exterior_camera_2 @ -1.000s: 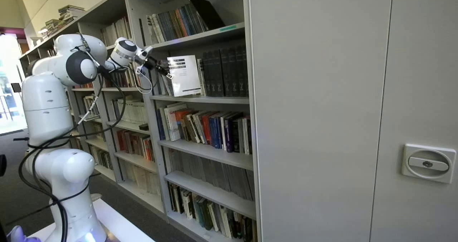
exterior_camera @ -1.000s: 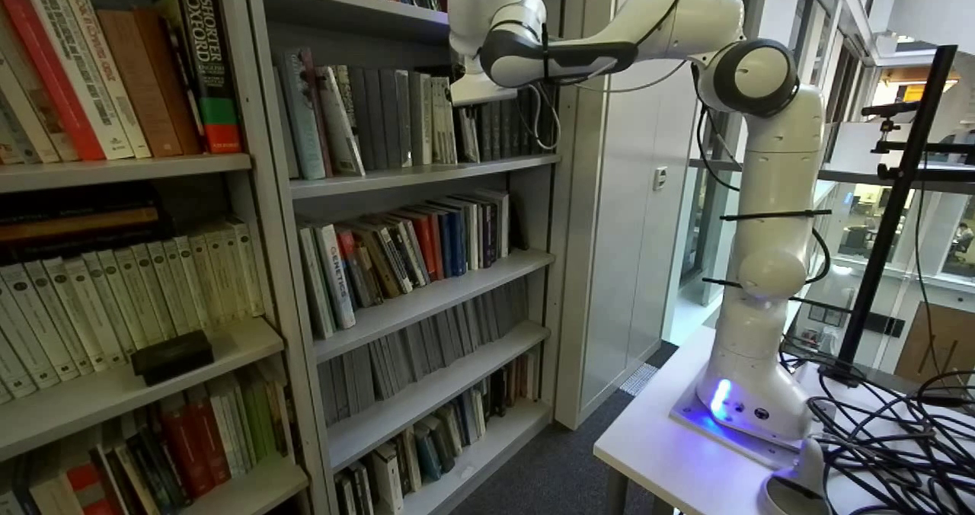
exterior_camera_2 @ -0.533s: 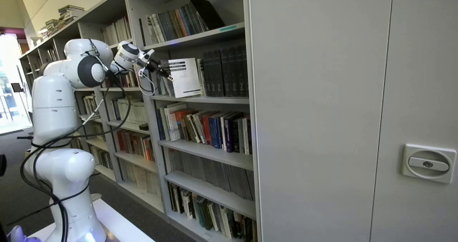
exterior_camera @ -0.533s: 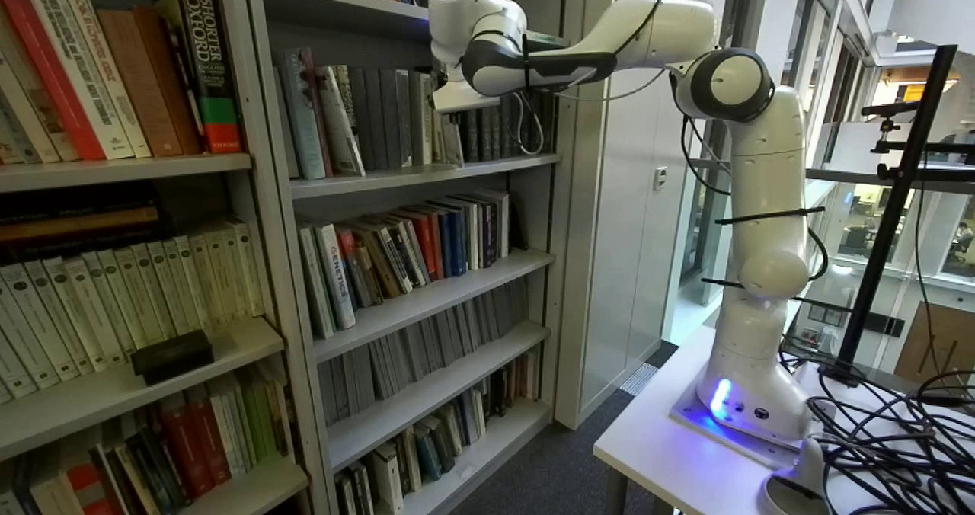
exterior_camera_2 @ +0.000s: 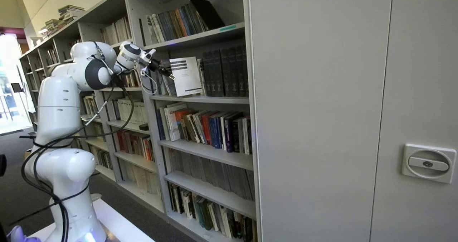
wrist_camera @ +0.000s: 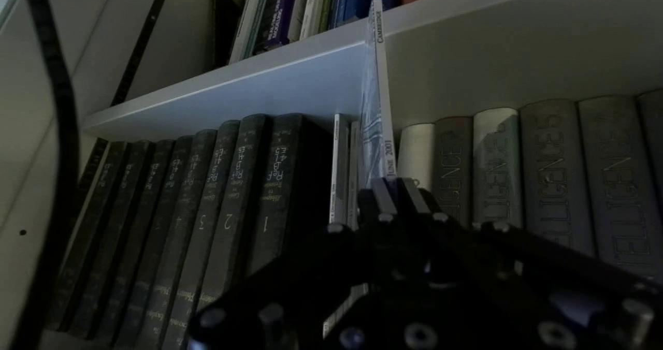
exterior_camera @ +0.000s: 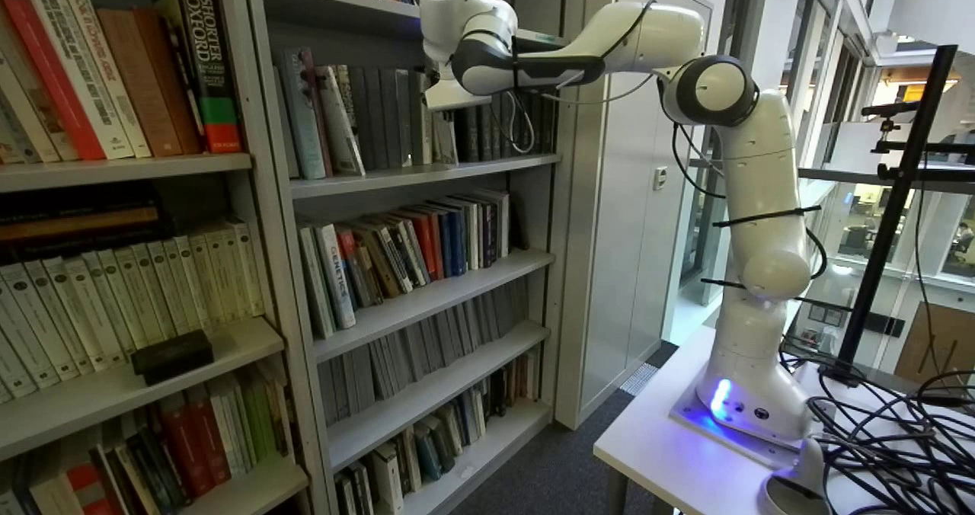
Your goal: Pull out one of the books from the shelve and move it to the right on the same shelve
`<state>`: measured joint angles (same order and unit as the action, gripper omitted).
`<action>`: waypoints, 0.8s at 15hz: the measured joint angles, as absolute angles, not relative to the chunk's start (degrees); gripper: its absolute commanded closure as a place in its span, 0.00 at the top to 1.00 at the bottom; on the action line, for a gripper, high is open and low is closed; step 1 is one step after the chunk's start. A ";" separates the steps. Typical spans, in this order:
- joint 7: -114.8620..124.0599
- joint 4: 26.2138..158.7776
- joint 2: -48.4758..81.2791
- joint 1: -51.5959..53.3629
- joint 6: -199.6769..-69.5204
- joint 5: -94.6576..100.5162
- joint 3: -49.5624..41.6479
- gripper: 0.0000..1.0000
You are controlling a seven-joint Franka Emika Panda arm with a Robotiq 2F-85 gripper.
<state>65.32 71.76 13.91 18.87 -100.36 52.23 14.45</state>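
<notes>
A thin white-covered book point(exterior_camera_2: 186, 76) stands upright and juts out from the row on the grey shelve point(exterior_camera_2: 200, 99). Its narrow spine reading "June 2001" point(wrist_camera: 384, 96) shows in the wrist view, which stands upside down; its end reaches past the shelve's front edge. My gripper point(exterior_camera_2: 171, 76) is shut on this spine; the fingertips point(wrist_camera: 398, 192) pinch it from both sides. In an exterior view the book's edge point(exterior_camera: 444, 140) shows below my wrist, and the fingers are mostly hidden there. I cannot tell whether the book's bottom touches the board.
Dark numbered volumes point(exterior_camera_2: 225, 72) stand to the right on the same board, against the side panel. Thin white books point(wrist_camera: 339, 169) stand beside the held book, and thick grey volumes point(wrist_camera: 551, 163) stand on its other side. The upper board point(exterior_camera_2: 196, 36) hangs above. A cable loop point(exterior_camera_2: 150, 88) hangs from the wrist.
The arm has moved a little toward the bookcase, and the held book has shifted slightly with it, deeper over the shelve. The gripper stays shut on the book.
</notes>
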 measured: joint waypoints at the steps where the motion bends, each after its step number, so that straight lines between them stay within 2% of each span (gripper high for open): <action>1: 65.18 71.49 13.97 18.87 -99.43 52.23 14.44 0.02; 6: 64.62 70.93 14.18 18.86 -95.78 52.20 14.44 0.02; 7: 64.62 70.93 14.20 18.86 -95.49 52.13 14.44 0.07; 12: 64.61 70.93 14.27 18.86 -95.44 51.96 14.44 0.07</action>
<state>64.61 70.93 14.27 18.86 -95.44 51.96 14.44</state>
